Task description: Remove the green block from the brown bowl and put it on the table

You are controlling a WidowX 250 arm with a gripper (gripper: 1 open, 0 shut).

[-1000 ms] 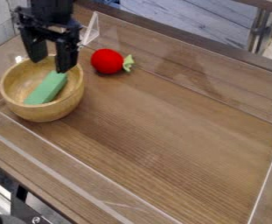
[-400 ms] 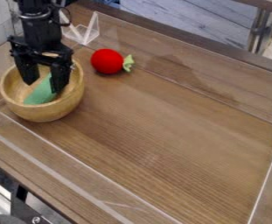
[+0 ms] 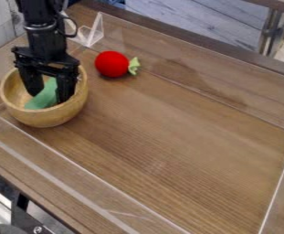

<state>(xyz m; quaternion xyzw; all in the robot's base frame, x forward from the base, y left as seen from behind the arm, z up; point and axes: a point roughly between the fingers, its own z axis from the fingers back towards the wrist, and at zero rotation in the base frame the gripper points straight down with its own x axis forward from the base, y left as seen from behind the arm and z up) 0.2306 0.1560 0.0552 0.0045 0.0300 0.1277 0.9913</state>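
The brown bowl (image 3: 22,113) sits at the left of the table (image 3: 181,137). Inside it lies the green block (image 3: 42,95), partly hidden by the fingers. My black gripper (image 3: 47,89) points straight down into the bowl, open, with one finger on each side of the block. I cannot tell whether the fingertips touch the block or the bowl's floor.
A red strawberry-like toy with green leaves (image 3: 112,63) lies just right of the bowl. Low clear acrylic walls (image 3: 131,206) edge the tabletop at the front and left.
The gripper has come down from above the bowl's rim into the bowl and now straddles the green block. Its jaws stayed open. The bowl and the toy have not moved.
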